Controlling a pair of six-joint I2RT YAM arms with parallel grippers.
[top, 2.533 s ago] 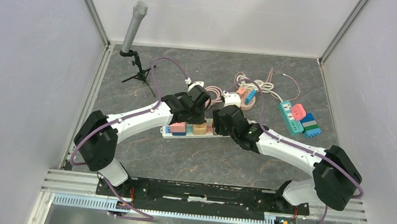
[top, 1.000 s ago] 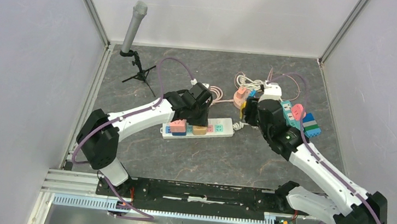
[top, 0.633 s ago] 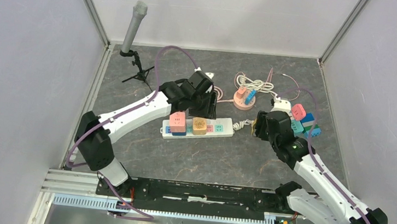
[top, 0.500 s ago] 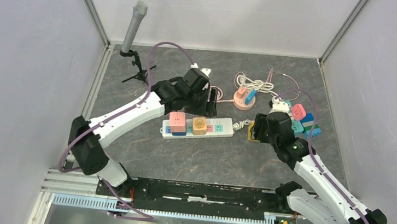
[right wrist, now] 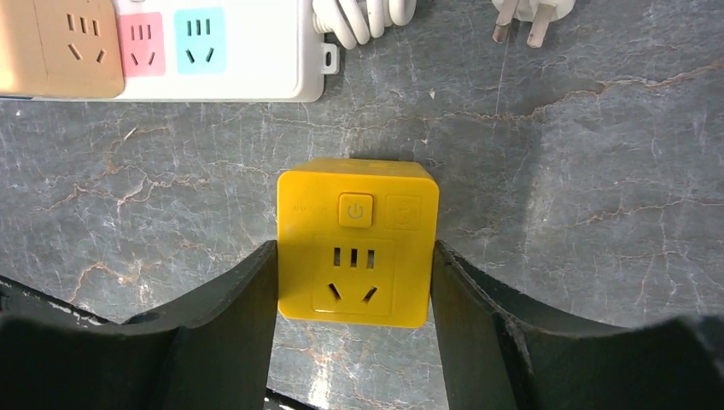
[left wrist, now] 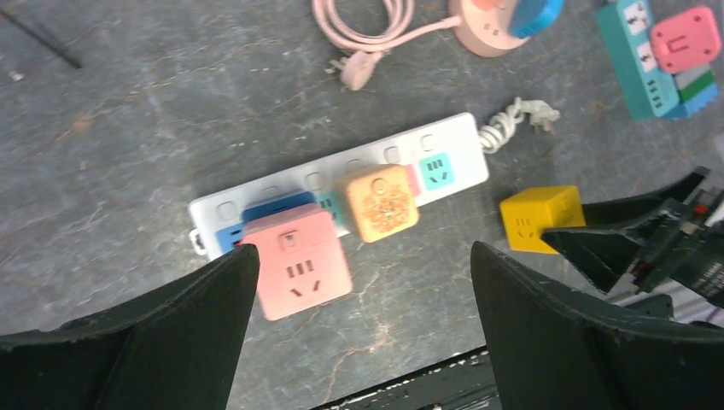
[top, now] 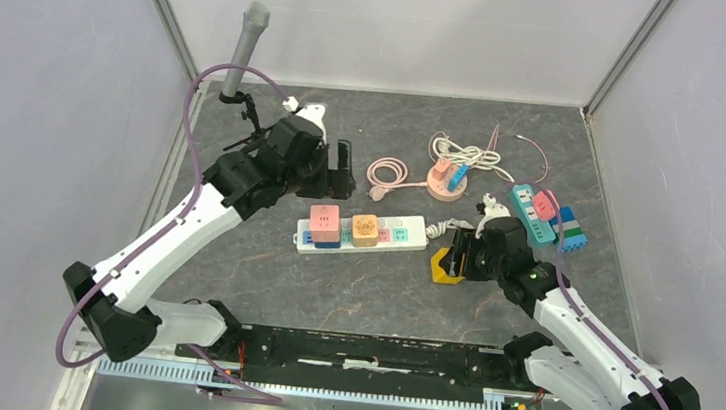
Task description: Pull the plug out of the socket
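Observation:
The yellow cube plug (right wrist: 357, 239) is off the white power strip (right wrist: 256, 51) and sits just right of the strip's cord end, with my right gripper (right wrist: 354, 256) shut on its two sides. From above, the plug (top: 446, 264) is low over the table; I cannot tell if it touches. A pink cube (top: 324, 223) and an orange cube (top: 366, 229) remain plugged into the strip (top: 406, 234). My left gripper (top: 343, 163) hangs open and empty high behind the strip's left end; its own view looks down on the strip (left wrist: 452, 145).
A microphone on a tripod (top: 245, 48) stands at the back left, close to the left arm. A coiled pink cable (top: 387, 174), a round pink socket (top: 445, 181) and a teal strip with cubes (top: 534, 211) lie behind. The strip's cord plug (right wrist: 522, 21) lies beside the yellow cube.
The right gripper carried the yellow plug off the strip and down to the table right of it. The left gripper opened wide and drew back and up to the left.

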